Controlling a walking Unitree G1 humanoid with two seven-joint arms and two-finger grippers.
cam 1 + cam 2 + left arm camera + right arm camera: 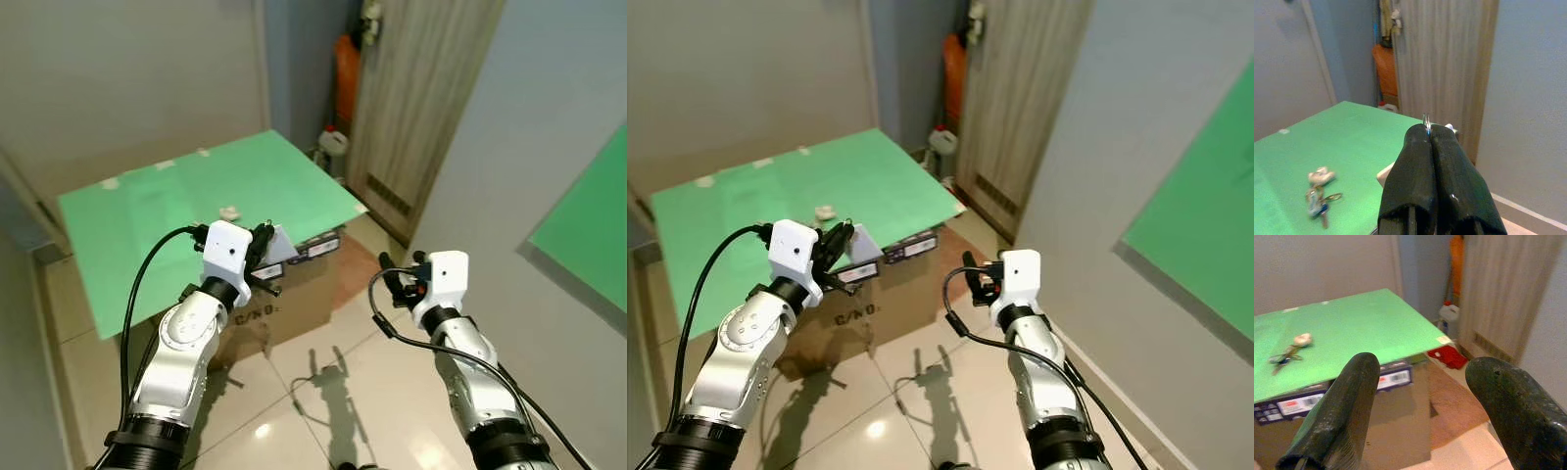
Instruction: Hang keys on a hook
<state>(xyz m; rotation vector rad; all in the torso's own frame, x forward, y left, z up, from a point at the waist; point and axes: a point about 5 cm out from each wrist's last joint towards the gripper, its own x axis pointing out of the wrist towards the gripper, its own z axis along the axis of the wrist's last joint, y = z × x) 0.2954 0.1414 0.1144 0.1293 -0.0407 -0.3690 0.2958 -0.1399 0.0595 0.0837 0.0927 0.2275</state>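
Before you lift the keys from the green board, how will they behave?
The keys look like several loose pieces joined together, so they would probably dangle and swing. They seem small and light. On the smooth board, a push would likely slide them.

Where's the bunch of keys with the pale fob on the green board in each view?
Left eye view: bunch of keys on the green board, just beyond the left gripper.
Right eye view: same spot.
Left wrist view: on the board past the shut fingers pinching a metal ring.
Right wrist view: at the left, on the nearer half of the board.
Shared landmark: green board's corner by the wooden door.
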